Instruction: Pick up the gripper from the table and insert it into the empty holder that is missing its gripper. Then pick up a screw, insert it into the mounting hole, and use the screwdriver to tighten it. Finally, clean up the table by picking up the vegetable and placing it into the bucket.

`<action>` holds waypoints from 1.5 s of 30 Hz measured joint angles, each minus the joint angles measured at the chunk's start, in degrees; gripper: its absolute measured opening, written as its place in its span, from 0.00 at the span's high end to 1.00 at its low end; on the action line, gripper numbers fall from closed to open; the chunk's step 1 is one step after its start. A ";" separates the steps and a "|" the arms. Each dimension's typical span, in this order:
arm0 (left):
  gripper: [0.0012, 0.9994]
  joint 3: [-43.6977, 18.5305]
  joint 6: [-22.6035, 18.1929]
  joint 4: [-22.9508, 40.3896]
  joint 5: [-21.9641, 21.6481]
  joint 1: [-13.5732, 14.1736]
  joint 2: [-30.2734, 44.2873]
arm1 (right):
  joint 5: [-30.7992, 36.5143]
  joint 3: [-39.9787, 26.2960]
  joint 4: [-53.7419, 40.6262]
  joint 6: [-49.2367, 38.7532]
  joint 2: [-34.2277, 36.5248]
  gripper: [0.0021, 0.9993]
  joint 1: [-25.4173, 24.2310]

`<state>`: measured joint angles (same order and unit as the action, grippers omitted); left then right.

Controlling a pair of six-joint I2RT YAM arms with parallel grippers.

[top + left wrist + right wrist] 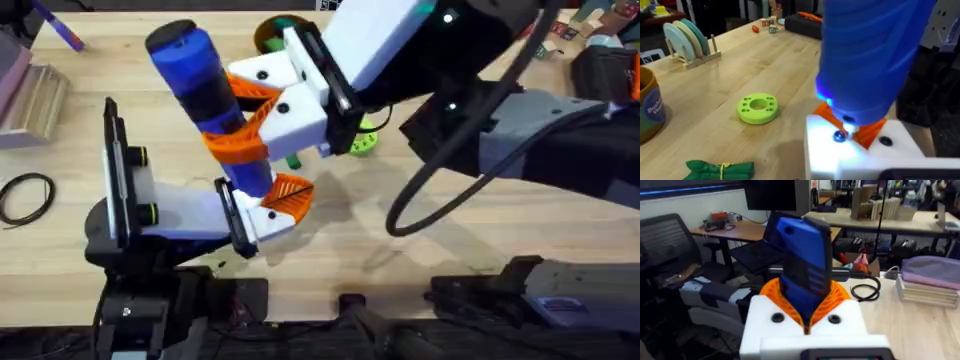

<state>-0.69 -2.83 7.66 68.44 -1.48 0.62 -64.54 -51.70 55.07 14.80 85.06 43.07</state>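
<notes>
While the right hand (262, 118) was pinching the screwdriver (205, 85), its long axis ran steeply down from that hand, tip meeting the screw (840, 136) in the left hand's (265, 205) mount. The left hand was not spread; the vegetable (720, 169) lay on the tabletop (755, 65) beside it.

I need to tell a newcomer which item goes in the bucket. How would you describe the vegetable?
On the wooden table, find the bright green ring-shaped disc. Just beside it lies the vegetable: a slim, dark-green leafy bundle tied with a yellowish band, flat and soft-looking rather than round and holed.
</notes>
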 joint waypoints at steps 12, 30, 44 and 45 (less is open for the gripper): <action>0.99 0.00 0.00 -0.02 -0.02 0.00 0.02 | -0.07 0.02 6.33 0.92 0.36 0.98 0.26; 0.99 0.00 0.00 -0.02 -0.01 0.00 0.02 | -2.44 0.02 4.46 -0.28 0.36 0.98 0.15; 0.99 0.00 -0.02 -0.02 -0.01 0.00 0.00 | -2.62 0.02 6.15 0.06 0.36 0.98 0.03; 0.99 0.00 0.00 -0.02 -0.02 0.00 0.00 | -2.62 0.02 5.63 -0.08 0.34 0.98 -0.02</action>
<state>-0.69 -2.83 7.64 68.42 -1.48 0.62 -67.16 -51.68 60.70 14.72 85.41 43.05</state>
